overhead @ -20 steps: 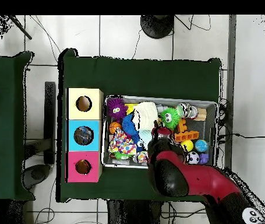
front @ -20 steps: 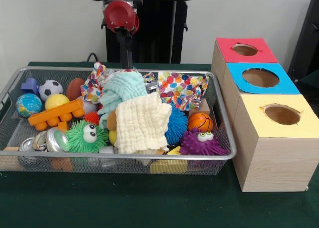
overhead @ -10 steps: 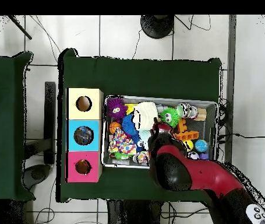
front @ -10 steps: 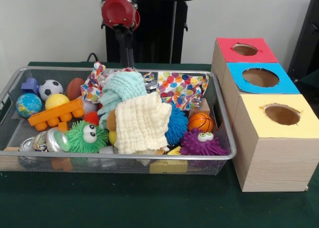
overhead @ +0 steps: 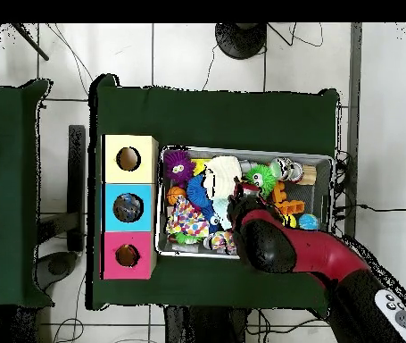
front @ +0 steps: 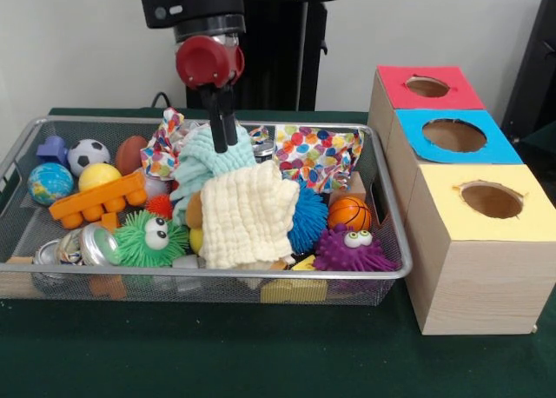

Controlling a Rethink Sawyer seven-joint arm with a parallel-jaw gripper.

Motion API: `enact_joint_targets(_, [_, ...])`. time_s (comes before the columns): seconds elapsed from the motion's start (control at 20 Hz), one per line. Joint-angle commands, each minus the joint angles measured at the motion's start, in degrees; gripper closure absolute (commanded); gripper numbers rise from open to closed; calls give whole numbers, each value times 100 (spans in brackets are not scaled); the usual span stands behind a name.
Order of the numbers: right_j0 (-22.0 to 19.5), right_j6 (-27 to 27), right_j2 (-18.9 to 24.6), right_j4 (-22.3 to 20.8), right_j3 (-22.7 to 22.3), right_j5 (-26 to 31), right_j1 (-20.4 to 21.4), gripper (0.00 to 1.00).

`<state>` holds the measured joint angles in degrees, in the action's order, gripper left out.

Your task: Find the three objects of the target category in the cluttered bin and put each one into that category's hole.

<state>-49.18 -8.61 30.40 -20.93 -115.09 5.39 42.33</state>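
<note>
A wire mesh bin [front: 261,276] holds a jumble of toys and cloths. In its middle lie a teal cloth [front: 208,163], a cream cloth [front: 248,215] and a polka-dot cloth [front: 317,155]. My gripper [front: 221,142] hangs down from the red wrist, its tips in the air above the teal cloth, open with nothing visibly held. In the overhead view the gripper [overhead: 238,192] is over the bin's middle, beside the cream cloth [overhead: 222,170]. To the right of the bin stand three boxes with holes: red [front: 426,85], blue [front: 456,135], yellow [front: 491,200].
Left part of the bin: soccer ball [front: 89,155], globe ball [front: 49,182], yellow ball [front: 98,175], orange block [front: 97,200], green fuzzy toy [front: 149,237], metal can [front: 87,246]. Right part: basketball [front: 349,213], purple fuzzy toy [front: 352,250], blue spiky ball [front: 308,217].
The gripper has come down and forward from above the bin's far rim to hover above the teal cloth. The objects in the bin have not shifted.
</note>
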Motion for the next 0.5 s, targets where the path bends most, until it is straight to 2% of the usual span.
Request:
enact_joint_targets(0.05, [-186, -38, -66, -312, 1181, 1613, -508, 0])
enact_joint_targets(0.5, [-140, 93, -185, -708, 1649, 2514, -462, 0])
